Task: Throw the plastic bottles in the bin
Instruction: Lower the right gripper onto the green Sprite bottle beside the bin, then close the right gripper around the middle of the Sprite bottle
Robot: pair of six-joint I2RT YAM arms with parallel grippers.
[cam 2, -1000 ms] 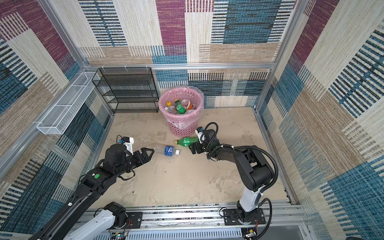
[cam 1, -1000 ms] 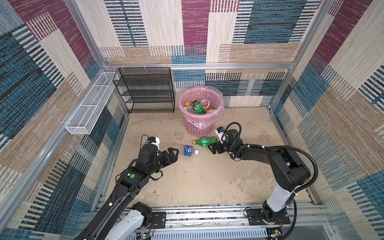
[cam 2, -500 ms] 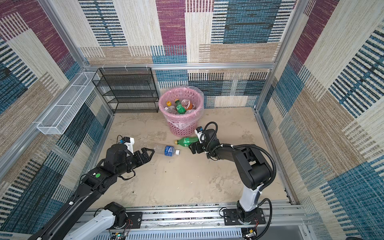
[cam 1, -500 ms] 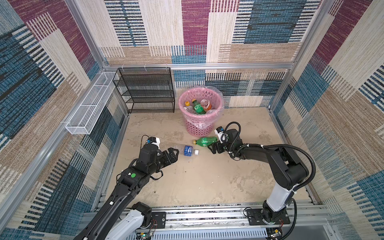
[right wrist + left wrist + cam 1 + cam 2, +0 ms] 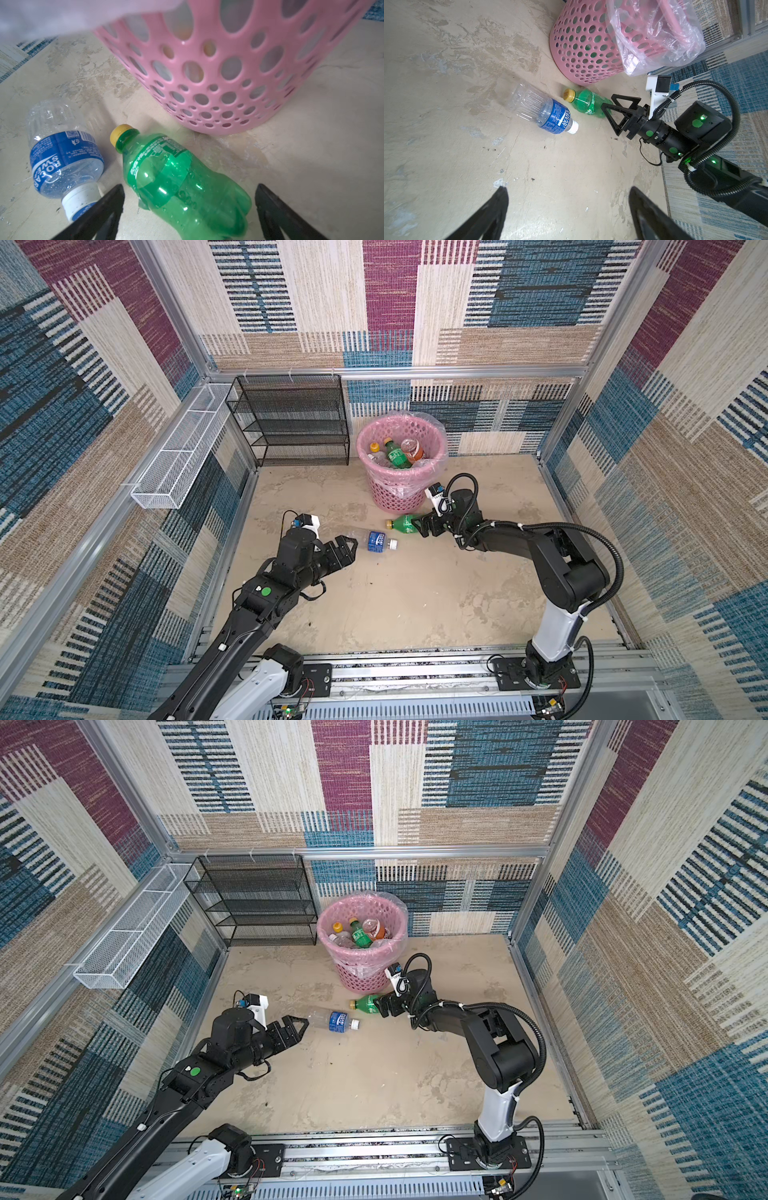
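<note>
A green bottle with a yellow cap (image 5: 402, 523) (image 5: 365, 1003) (image 5: 176, 176) lies on the floor at the foot of the pink bin (image 5: 395, 493) (image 5: 360, 974) (image 5: 218, 62). My right gripper (image 5: 417, 526) (image 5: 380, 1006) (image 5: 190, 187) is open, with one jaw on each side of that bottle's base. A clear bottle with a blue label (image 5: 374, 540) (image 5: 334, 1020) (image 5: 544, 112) lies beside it. My left gripper (image 5: 352, 549) (image 5: 302, 1032) (image 5: 568, 189) is open and empty, just short of the clear bottle's base. Several bottles (image 5: 395, 454) lie inside the bin.
A black mesh rack (image 5: 291, 418) stands against the back wall, left of the bin. A long white wire tray (image 5: 178, 452) hangs on the left wall. A clear bag (image 5: 654, 35) hangs over the bin's rim. Patterned walls close in the floor on three sides.
</note>
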